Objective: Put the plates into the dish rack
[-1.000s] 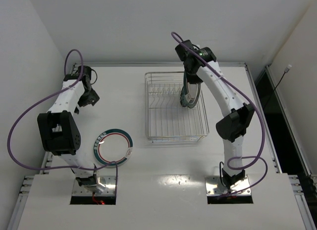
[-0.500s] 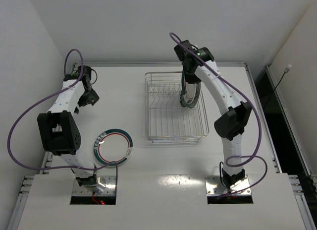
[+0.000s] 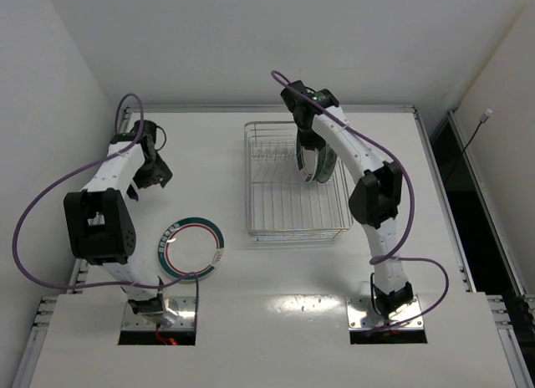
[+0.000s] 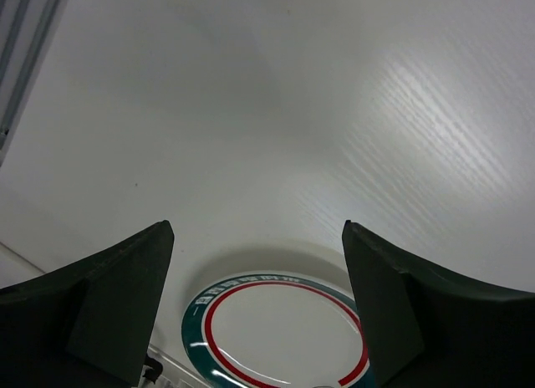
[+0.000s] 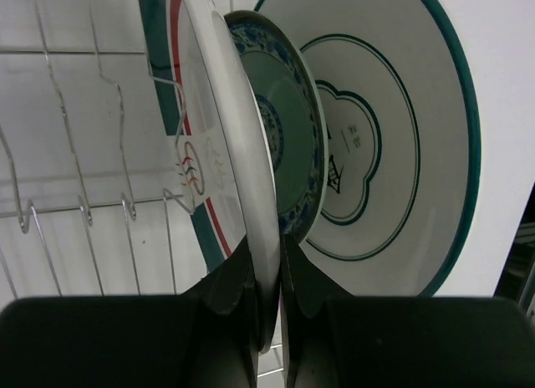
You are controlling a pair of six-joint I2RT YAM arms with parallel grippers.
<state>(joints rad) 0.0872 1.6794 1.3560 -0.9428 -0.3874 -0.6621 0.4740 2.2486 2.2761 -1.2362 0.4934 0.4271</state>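
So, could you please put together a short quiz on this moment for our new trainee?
1. True or false: the left gripper is shut on a plate.
2. What does the right gripper pinch? A) a wire tine B) the rim of a white plate with teal and red rings C) nothing
3. Fill in: the plate outside the dish rack lies flat on the ____.

Key: 1 false, its jaws stand open above the table. 2 B. 3 table.
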